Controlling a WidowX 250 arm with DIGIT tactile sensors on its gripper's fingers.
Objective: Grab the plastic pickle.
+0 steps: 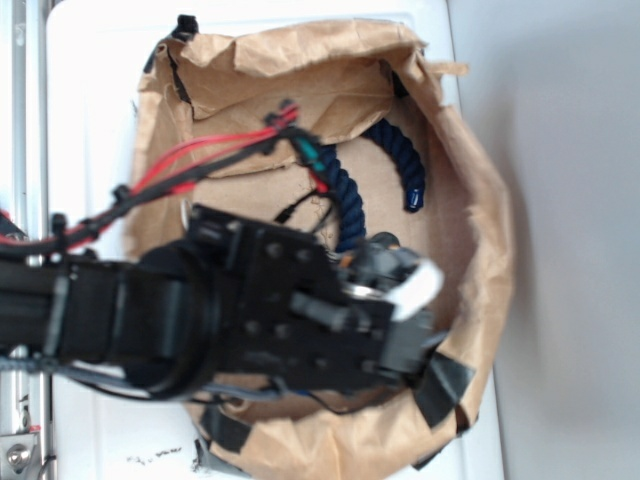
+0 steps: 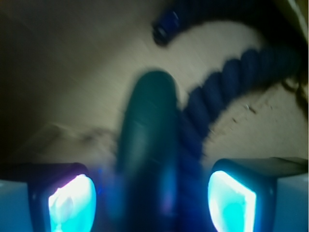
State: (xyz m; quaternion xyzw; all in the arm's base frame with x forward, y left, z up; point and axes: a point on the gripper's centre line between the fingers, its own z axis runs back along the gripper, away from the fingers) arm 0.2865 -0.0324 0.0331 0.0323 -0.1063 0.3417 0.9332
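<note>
In the wrist view the plastic pickle (image 2: 147, 140), a dark green glossy oblong, lies lengthwise between my two glowing cyan pads (image 2: 72, 203), with gaps on both sides. My gripper (image 2: 152, 203) is open around it. The navy twisted rope (image 2: 219, 89) curves beside the pickle on its right, touching or very near it. In the exterior view the arm and gripper (image 1: 395, 300) hang low inside the brown paper-lined bin (image 1: 480, 240), and the pickle is hidden under them. The rope (image 1: 405, 160) shows behind the gripper.
The crumpled paper walls of the bin (image 1: 300, 60) rise all round the gripper. Red and black cables (image 1: 190, 165) run from the arm across the bin's left side. Black tape patches (image 1: 445, 385) sit on the front rim. The grey plush elephant is out of view.
</note>
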